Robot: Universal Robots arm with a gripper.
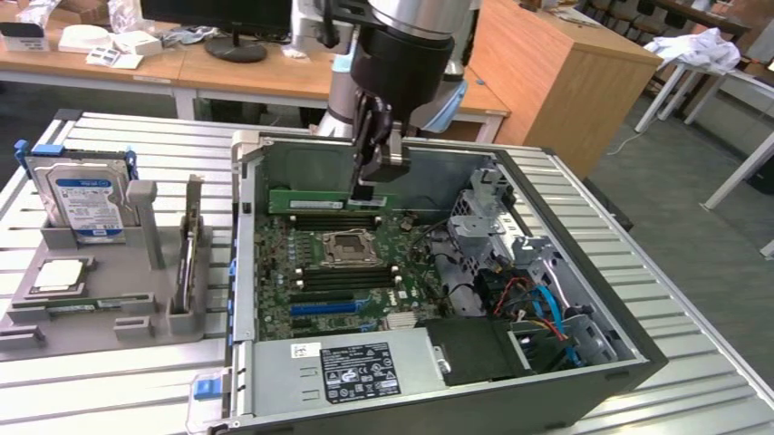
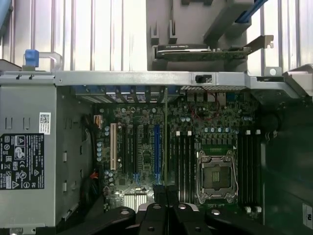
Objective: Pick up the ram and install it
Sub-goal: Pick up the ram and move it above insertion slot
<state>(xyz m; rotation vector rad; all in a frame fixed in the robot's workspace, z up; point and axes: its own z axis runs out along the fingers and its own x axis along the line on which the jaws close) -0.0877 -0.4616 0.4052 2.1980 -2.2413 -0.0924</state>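
The arm reaches straight down into the open computer case point(image 1: 593, 385), wrist upright. The gripper point(image 1: 370, 195) is clamped on the ram point(image 1: 308, 200), which stands on edge and level, sticking out sideways from the fingertips, high above the motherboard point(image 1: 278, 272) below it.

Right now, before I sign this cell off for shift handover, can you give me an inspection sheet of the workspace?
Surface: ribbed metal table carrying an open computer case.
Job's things: the ram is held level high above the memory slots next to the CPU socket; it is not seated.
Clutter: grey parts tray with a hard drive standing in it.
Grippers: gripper shut on the ram.
Cables: blue and red leads inside the case.
Surroundings: wooden desks, monitor stand.
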